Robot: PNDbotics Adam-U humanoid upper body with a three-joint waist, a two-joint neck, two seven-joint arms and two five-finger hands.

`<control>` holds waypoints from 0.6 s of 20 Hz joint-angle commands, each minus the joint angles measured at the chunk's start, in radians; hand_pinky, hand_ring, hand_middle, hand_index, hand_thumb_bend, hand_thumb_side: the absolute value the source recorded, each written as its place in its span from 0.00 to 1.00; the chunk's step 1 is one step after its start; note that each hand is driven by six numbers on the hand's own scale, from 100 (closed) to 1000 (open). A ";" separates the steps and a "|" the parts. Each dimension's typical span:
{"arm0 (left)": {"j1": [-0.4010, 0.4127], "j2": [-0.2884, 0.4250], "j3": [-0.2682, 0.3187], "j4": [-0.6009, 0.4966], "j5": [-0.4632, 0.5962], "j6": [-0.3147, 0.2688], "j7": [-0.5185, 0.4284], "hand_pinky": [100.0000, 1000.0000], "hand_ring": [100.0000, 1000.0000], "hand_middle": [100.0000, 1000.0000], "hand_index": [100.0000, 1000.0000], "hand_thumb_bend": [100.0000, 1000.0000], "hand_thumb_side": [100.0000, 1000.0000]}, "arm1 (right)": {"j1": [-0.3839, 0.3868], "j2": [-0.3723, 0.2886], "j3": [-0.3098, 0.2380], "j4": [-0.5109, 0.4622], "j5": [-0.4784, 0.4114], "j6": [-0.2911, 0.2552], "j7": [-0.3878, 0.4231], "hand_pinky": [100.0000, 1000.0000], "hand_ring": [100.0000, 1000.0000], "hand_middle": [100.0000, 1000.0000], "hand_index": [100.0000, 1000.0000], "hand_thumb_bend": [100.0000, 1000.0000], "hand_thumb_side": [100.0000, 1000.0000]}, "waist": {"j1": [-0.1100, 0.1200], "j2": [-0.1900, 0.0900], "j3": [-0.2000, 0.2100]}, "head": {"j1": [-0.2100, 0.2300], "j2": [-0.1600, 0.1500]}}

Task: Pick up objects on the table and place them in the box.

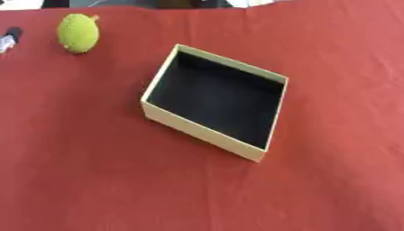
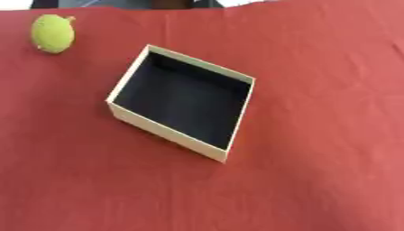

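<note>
Box [image 1: 207,134] — empty; green fruit [image 1: 78,33] far left, ungrasped. Reach required next. Hands — state cannot be told.

Light: bright, even, diffuse; source direction unclear, perhaps overhead | Shadows: faint, soft one under the green fruit [image 1: 78,32] near the far left corner of the red cloth [image 1: 331,67]; box [image 1: 204,129] interior reads near-black | Glare: pale washed-out strip beyond the cloth's far edge | Focus: both views soft, edges smeared, cloth creases barely resolved
</note>
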 commanded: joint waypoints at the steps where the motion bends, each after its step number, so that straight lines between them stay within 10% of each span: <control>1: -0.054 0.008 0.004 0.031 -0.072 0.023 -0.011 0.82 0.84 0.82 0.93 0.24 0.40 | -0.015 -0.025 -0.003 -0.018 -0.008 0.000 0.005 0.73 0.67 0.56 0.73 0.00 0.49 | 0.002 -0.027 -0.002 | 0.004 -0.003; 12: -0.105 -0.030 0.006 0.088 -0.101 0.059 -0.093 0.84 0.85 0.83 0.92 0.24 0.42 | -0.021 -0.019 0.002 -0.018 -0.014 0.000 0.010 0.73 0.67 0.56 0.73 0.00 0.49 | 0.011 -0.023 -0.012 | 0.007 -0.008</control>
